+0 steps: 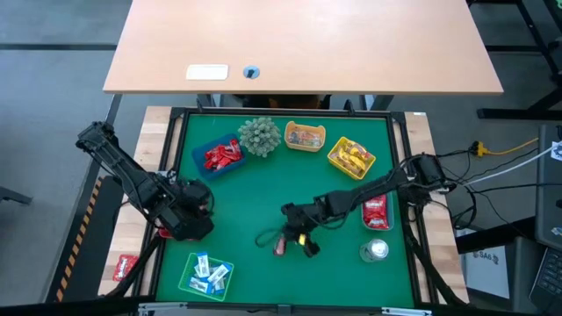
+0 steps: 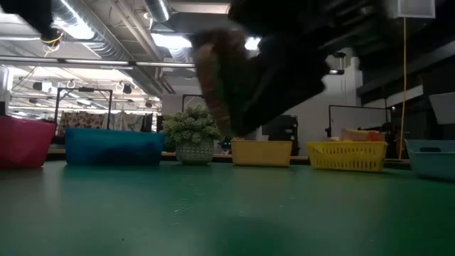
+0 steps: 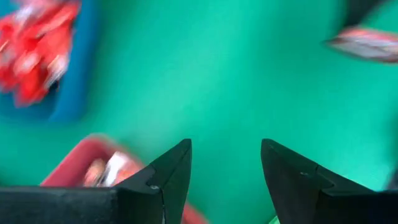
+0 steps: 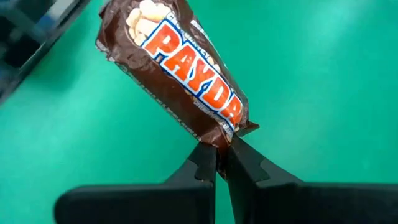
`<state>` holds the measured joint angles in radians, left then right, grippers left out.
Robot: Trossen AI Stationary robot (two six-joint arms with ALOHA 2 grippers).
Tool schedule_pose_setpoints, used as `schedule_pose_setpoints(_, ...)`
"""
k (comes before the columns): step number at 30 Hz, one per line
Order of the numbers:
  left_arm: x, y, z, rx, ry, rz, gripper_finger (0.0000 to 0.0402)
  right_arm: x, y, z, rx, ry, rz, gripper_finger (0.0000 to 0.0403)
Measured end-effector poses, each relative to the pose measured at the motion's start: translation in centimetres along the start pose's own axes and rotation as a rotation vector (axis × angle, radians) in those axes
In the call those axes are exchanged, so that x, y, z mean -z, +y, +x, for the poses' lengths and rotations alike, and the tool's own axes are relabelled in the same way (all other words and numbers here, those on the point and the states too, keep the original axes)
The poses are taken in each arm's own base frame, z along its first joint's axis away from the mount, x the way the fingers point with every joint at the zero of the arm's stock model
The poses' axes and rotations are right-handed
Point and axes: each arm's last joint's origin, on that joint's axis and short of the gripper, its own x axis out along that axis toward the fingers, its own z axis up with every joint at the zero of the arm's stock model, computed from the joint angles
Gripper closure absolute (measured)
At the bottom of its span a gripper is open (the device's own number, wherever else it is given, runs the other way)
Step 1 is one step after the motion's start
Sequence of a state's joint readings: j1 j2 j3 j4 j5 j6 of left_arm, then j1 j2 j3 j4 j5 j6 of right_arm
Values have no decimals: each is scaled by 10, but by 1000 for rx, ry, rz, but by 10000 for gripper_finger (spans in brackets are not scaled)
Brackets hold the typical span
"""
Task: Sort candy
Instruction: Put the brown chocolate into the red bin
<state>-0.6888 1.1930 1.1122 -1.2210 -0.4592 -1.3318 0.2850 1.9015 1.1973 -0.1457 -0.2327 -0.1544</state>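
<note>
My right gripper (image 1: 287, 235) is over the middle of the green mat, shut on a brown candy bar (image 4: 180, 68) with orange-and-white lettering. The bar also shows in the high view (image 1: 279, 247) and, blurred, in the low view (image 2: 213, 78). My left gripper (image 3: 225, 146) hangs open over the mat's left side (image 1: 191, 215) with nothing between its fingers. Red candy lies in a blue tray (image 1: 221, 156), blue-white candy in a green tray (image 1: 208, 275), and more red candy in a tray at the right (image 1: 376, 212). My right gripper pinches the bar's flat crimped end (image 4: 217, 134) between its two fingertips (image 4: 202, 163). The fingers slant down from the table's right side. The rest of the bar sticks out beyond the fingertips, at an angle to them, lifted clear of the mat.
A spiky plant ball (image 1: 260, 136) stands at the back between the blue tray and an orange tray (image 1: 305, 136). A yellow tray (image 1: 351, 158) sits at the back right, a silvery item (image 1: 376, 251) at the near right. A red tray (image 3: 81, 162) lies below my left gripper.
</note>
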Motion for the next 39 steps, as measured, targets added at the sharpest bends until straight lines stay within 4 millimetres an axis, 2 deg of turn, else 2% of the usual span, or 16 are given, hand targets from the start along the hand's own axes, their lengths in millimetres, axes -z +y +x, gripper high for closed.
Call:
schedule_pose_setpoints(7,-10,-28,0,175,-198,241,223,4,-38,-11,-75,-60,318,388)
schedule_pose_setpoints(14,-10,-58,14,227,-302,473,223,1,-60,-21,-177,-150,498,388)
schedule_pose_setpoints(23,-10,-84,40,121,-438,660,223,-9,-63,-24,-209,-250,511,388)
schedule_pose_setpoints(32,-24,-93,57,112,-482,621,223,-13,-64,-25,-215,-290,510,388)
schedule_pose_setpoints(39,-31,-95,70,192,-384,620,223,-18,-64,-26,-218,-337,494,388)
